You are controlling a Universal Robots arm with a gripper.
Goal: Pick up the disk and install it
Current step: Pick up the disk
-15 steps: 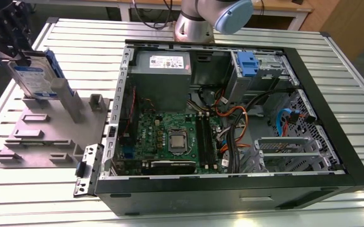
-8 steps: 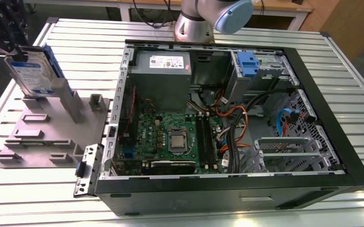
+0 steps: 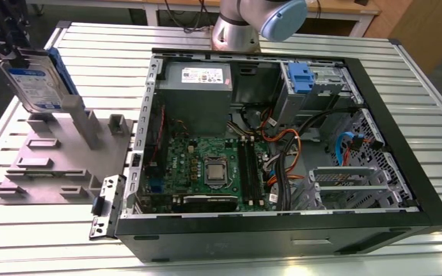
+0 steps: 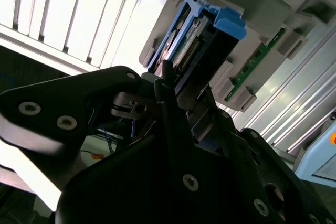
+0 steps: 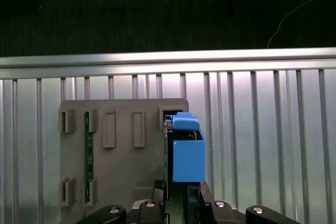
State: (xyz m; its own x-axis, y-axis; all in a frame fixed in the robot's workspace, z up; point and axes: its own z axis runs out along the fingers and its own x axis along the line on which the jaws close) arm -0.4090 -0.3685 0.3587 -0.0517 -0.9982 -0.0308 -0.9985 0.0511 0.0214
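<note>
exterior view shows one disk (image 3: pixel 35 80) held on edge above one grey fixture plate (image 3: pixel 60 164) beside one open computer case (image 3: pixel 243 241), my one gripper (image 5: pixel 179 195) right at its end, gripping it.

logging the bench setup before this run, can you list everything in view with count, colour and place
disk: 1, silver-grey, white-and-blue label, blue rails; held upright above the holder, at the exterior view's left
holder: 1, grey; on the table beside the case
circuit strip: 1, green; slotted in the holder
computer case: 1, black, open; mid-table
power supply box: 1, grey, white sticker; inside the case, far side
motherboard: 1, green; on the case floor
clip: 1, blue; in the case's drive bay
cables: several, black, orange, blue; inside the case
table: 1, silver, slatted
arm: 1, silver and pale blue; behind the case
gripper: 1, black; close up at the disk
</note>
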